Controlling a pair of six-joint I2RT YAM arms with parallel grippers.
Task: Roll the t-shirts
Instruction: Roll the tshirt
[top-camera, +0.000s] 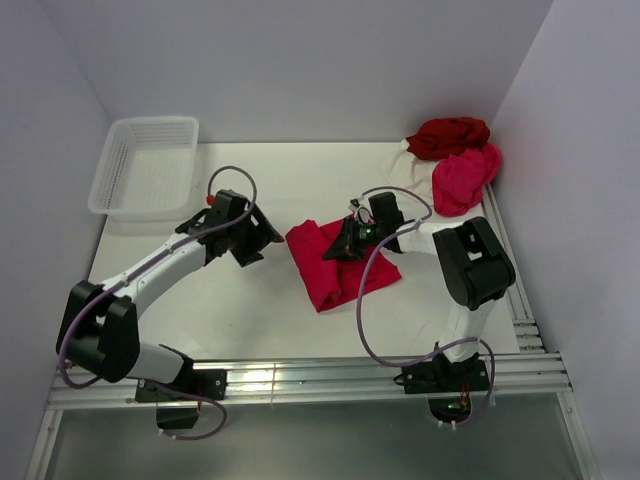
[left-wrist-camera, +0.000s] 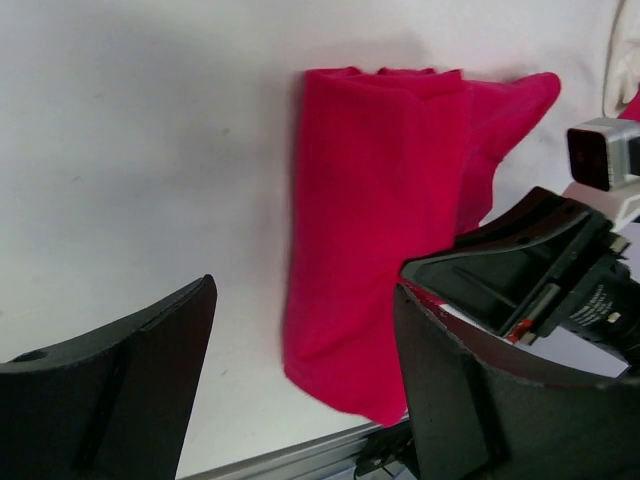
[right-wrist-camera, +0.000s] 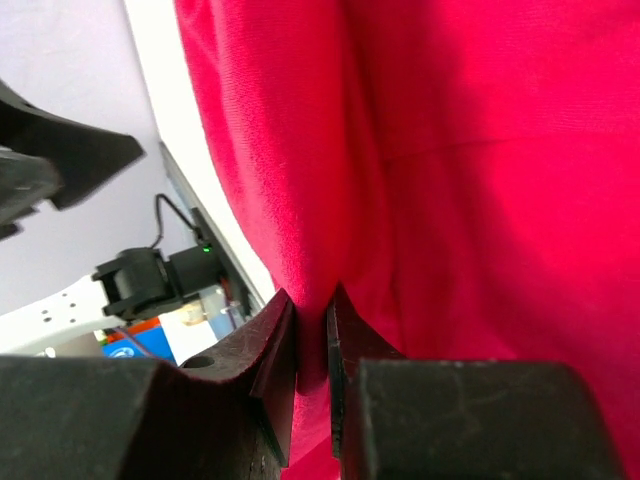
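A crimson t-shirt (top-camera: 335, 268) is seen folded into a rough oblong near the middle of the counter (top-camera: 250, 320). The right fingers (top-camera: 345, 243) are placed near the shirt's middle. They are drawn almost together, with a thin fold of the crimson cloth pinched between the tips, as is shown plainly in the right wrist view.

The left fingers (top-camera: 252, 240) are held wide apart at the shirt's 9 o'clock side, just beside its edge, and nothing is gripped by them. In the left wrist view only bare counter and part of the shirt are seen through the gap. The counter is not touched by them.

At the counter's 1 o'clock corner a dark red t-shirt (top-camera: 448, 135) is heaped against the wall. A pink t-shirt (top-camera: 465, 178) is bunched just at its 5 o'clock, and a cream white t-shirt (top-camera: 410, 170) is partly covered at their 9 o'clock side. A white mesh basket (top-camera: 145, 165) is set at the 10 o'clock corner, well apart from the shirts.
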